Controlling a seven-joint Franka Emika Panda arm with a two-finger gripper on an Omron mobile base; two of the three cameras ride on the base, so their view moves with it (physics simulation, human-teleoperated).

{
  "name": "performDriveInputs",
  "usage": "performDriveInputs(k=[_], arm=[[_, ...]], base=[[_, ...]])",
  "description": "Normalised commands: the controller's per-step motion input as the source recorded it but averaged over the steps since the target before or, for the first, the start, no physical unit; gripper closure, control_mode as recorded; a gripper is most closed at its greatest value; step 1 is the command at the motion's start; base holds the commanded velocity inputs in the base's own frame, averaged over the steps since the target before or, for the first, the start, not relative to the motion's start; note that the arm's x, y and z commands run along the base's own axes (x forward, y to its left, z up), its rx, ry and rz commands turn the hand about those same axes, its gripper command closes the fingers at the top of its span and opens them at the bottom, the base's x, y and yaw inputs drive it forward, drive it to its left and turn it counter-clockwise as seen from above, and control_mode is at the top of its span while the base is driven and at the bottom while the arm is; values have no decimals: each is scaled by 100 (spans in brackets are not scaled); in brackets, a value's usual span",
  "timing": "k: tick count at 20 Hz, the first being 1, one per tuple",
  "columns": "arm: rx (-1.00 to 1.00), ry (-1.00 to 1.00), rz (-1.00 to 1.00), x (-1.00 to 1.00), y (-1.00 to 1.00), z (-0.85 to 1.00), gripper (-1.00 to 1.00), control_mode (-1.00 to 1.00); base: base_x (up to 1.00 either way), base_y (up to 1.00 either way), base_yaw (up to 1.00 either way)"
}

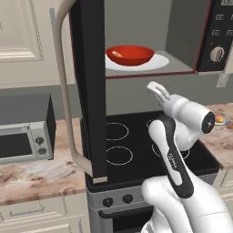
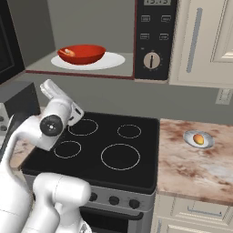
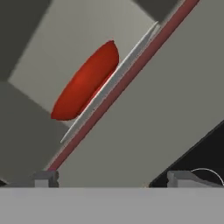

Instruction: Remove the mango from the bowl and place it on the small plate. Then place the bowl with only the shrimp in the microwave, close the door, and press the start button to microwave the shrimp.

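Robot's white arm [image 1: 182, 182] is reaching up over the stove [image 2: 109, 145], its gripper [image 1: 155, 90] spread wide, grasping nothing. Microwave [image 2: 154, 41] door [image 1: 88, 86] is hanging open; bowl [image 1: 129, 55] holding shrimp [image 1: 116, 53] is sitting inside. Mango [image 2: 198, 139] is resting on the small plate [image 2: 205, 143].

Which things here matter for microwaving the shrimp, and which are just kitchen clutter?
Job:
bowl
shrimp
mango
small plate
microwave
door

Just around:
toaster oven
stove
cabinet
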Motion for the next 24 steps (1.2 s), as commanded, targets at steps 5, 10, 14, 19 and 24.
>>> performDriveInputs(k=[5, 10, 14, 19, 24], arm=[[-51, -13, -26, -2, 12, -19, -100, -100], [-59, -8, -26, -12, 5, -21, -100, -100], [-58, -14, -25, -33, 4, -7, -100, -100], [-49, -16, -23, -37, 0, 0, -100, -100], [-41, -17, -21, -27, 0, -5, -100, -100]], base=[[0, 0, 0], [0, 0, 0], [0, 0, 0], [0, 0, 0], [0, 0, 0]])
